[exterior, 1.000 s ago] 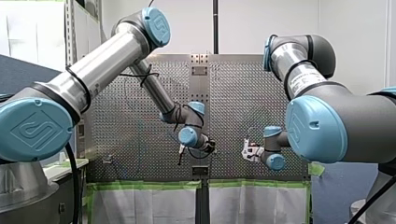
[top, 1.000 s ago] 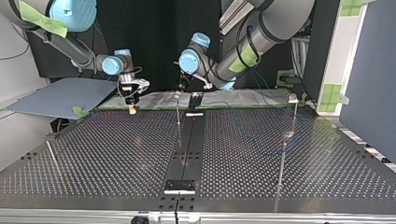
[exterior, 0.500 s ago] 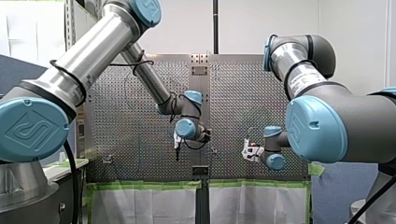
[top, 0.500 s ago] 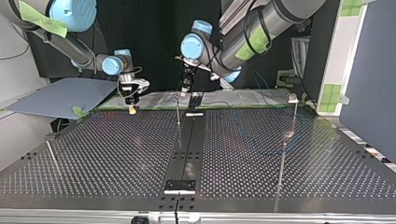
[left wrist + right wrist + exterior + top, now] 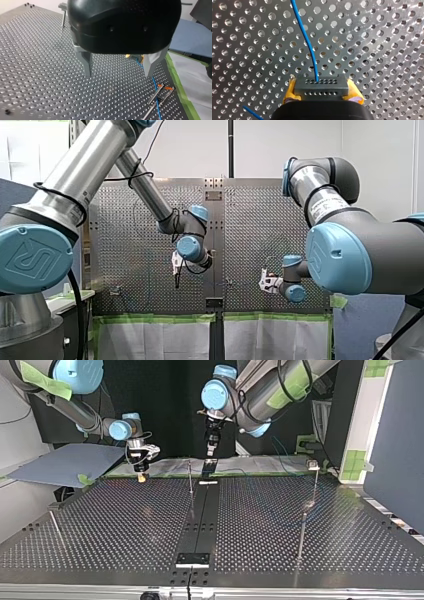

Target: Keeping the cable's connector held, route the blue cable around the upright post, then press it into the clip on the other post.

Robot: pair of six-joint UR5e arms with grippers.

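Observation:
My right gripper (image 5: 322, 96) is shut on the dark grey connector (image 5: 321, 87), its yellow pads on either side. The blue cable (image 5: 305, 40) leaves the connector and runs ahead over the perforated board. My left gripper (image 5: 118, 73) hangs above the board, its metal fingers (image 5: 87, 65) wide open with nothing between them. Past its fingers the held connector (image 5: 135, 57) shows, and the blue cable (image 5: 155, 88) trails on to a thin post (image 5: 157, 92). In the top view my left gripper (image 5: 212, 449) is raised above the middle post (image 5: 190, 479); my right gripper (image 5: 142, 475) stays low at the left.
A tall post with a clip head (image 5: 314, 467) stands at the top view's right, and a shorter post (image 5: 302, 527) nearer the camera. Another short post (image 5: 55, 527) stands at the left. A dark centre strip (image 5: 202, 515) runs across the perforated table (image 5: 125, 525).
My left arm has lifted and swung: leftward in the front view, rightward and up in the top view, away from the middle post. My right gripper has kept still on the connector.

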